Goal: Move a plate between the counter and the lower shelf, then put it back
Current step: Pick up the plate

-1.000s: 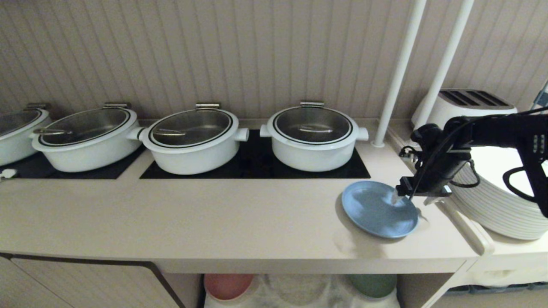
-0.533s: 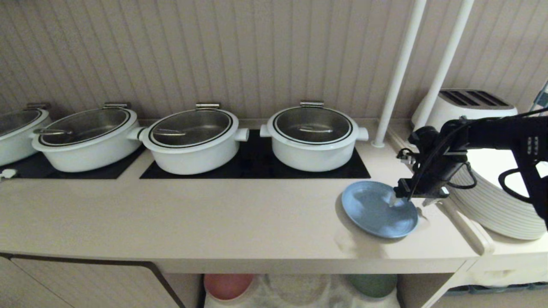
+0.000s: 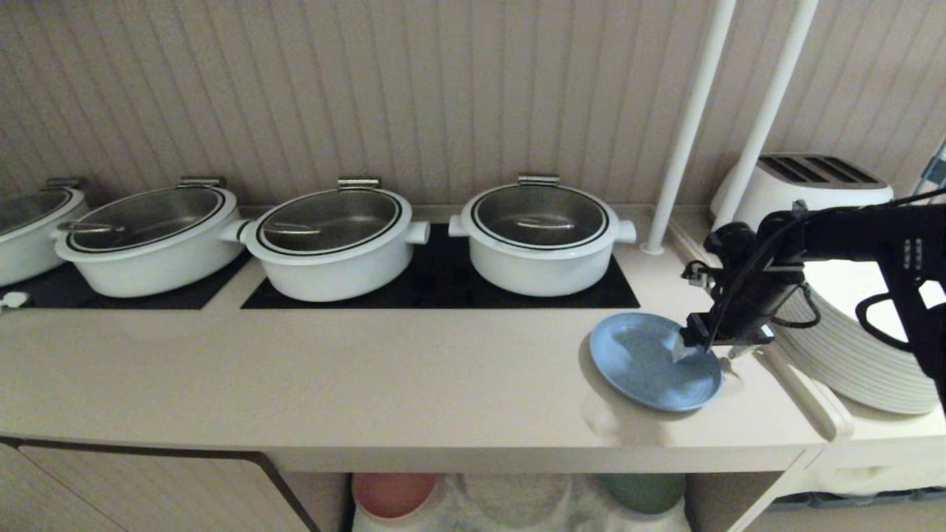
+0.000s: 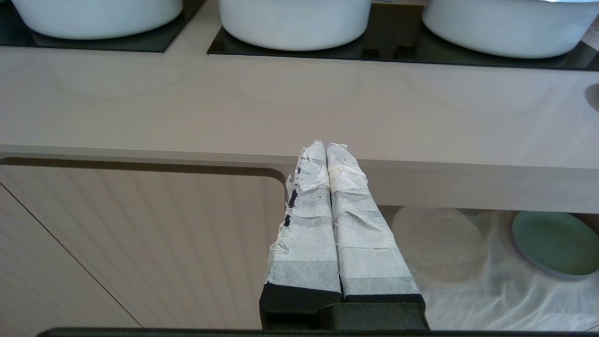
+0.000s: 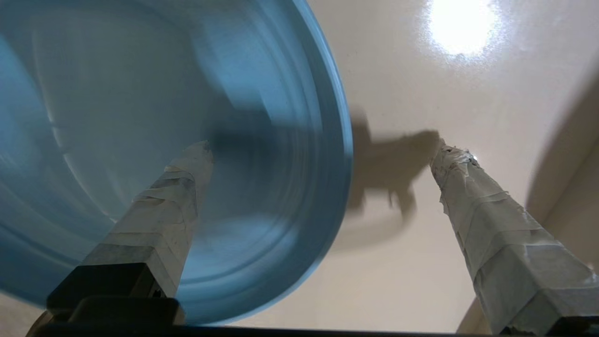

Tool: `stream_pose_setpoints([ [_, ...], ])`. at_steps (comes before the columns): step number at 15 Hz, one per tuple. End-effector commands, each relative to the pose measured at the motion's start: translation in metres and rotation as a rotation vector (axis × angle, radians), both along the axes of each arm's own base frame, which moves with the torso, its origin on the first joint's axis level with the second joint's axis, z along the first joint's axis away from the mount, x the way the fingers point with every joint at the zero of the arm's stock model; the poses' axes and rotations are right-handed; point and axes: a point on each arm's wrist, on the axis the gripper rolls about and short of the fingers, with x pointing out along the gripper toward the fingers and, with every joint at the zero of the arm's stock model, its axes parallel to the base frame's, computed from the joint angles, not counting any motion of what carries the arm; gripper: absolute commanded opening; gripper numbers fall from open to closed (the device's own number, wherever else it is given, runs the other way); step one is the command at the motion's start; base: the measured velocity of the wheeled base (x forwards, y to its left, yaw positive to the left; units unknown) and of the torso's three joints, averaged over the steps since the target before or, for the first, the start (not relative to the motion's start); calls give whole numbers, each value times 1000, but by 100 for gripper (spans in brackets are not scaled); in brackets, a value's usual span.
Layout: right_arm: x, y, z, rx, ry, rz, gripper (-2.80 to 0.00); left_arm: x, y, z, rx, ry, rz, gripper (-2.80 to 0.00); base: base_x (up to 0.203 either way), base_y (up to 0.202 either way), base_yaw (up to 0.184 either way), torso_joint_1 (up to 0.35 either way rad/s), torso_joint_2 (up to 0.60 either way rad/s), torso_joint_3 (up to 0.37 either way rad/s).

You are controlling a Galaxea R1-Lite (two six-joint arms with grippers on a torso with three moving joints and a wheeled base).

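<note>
left gripper: parked below the counter's front edge, taped fingers pressed together, nothing held.
cabinet door: ribbed, beige, seen left of the niche under the worktop.
pots: white, glass-lidded, ranged on black hob panels along the back wall.
counter: a broad bare beige strip is left between the hob panels and the front edge, running from the far left up to the plate.
lower shelf: a pink plate and a green plate are seen on white cloth, with a beige plate between them.
plate: light blue, laid flat on the counter near its right end, just short of the front edge.
right gripper: jaws spread wide over the plate's right rim, nothing gripped; one taped finger is placed above the plate's inside, the other over bare counter beyond the rim.
white plate stack: set just right of the gripper, past a raised ledge.
toaster: white, at the back right, behind two white poles.
</note>
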Motion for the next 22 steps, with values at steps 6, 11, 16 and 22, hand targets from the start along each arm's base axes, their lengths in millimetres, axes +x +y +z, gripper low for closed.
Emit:
stream_pose_setpoints([
  [6, 1, -1, -2, -1, 6, -1, -280, 0, 0, 0, -1, -1, 1, -280, 0, 0, 0, 0, 0, 0],
  [11, 5, 0, -2, 2, -37, -1, -280, 0, 0, 0, -1, -1, 1, -280, 0, 0, 0, 0, 0, 0],
  [16, 5, 0, 1, 0, -43, 2, -280, 0, 0, 0, -1, -1, 1, -280, 0, 0, 0, 0, 0, 0],
  [22, 1, 1, 11, 2, -57, 1, -280, 0, 0, 0, -1, -1, 1, -280, 0, 0, 0, 0, 0, 0],
])
